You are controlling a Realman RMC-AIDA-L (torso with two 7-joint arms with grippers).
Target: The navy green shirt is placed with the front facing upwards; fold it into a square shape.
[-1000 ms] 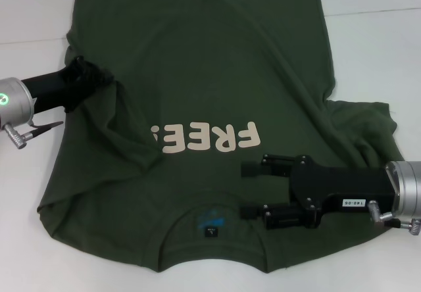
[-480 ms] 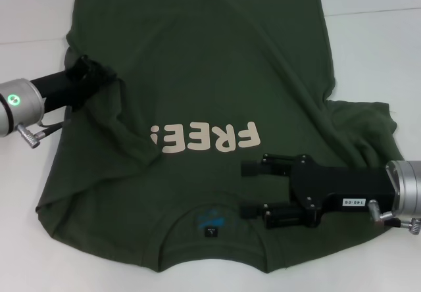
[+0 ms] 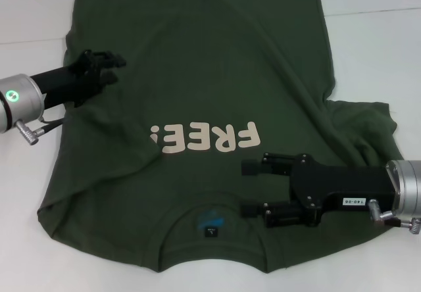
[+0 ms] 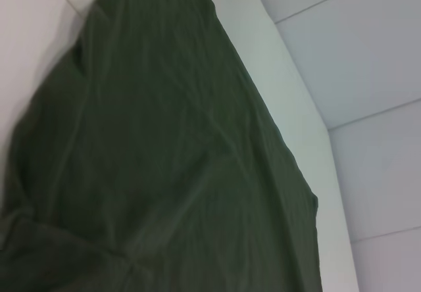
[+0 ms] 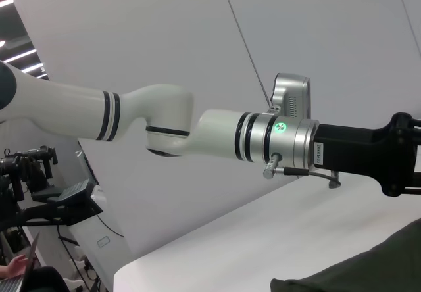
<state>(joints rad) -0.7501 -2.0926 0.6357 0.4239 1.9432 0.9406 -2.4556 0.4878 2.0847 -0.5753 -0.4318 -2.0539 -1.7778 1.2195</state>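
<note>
- Left hand (image 3: 108,68) — fingers spread open and holding nothing, over the left side edge of the navy green shirt (image 3: 197,75).
- Right hand (image 3: 253,188) — fingers parted and empty, poised over the cloth just beside the collar, below the "FREE!" lettering (image 3: 207,137).
- Shirt — spread front-up on the white surface (image 3: 375,48), collar nearest the robot.

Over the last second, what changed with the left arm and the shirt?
The left end effector let go of the bunched fold at the navy green shirt's left edge; that fabric now lies flatter. Its fingers show open. The right end effector stayed open over the chest, near the collar.
</note>
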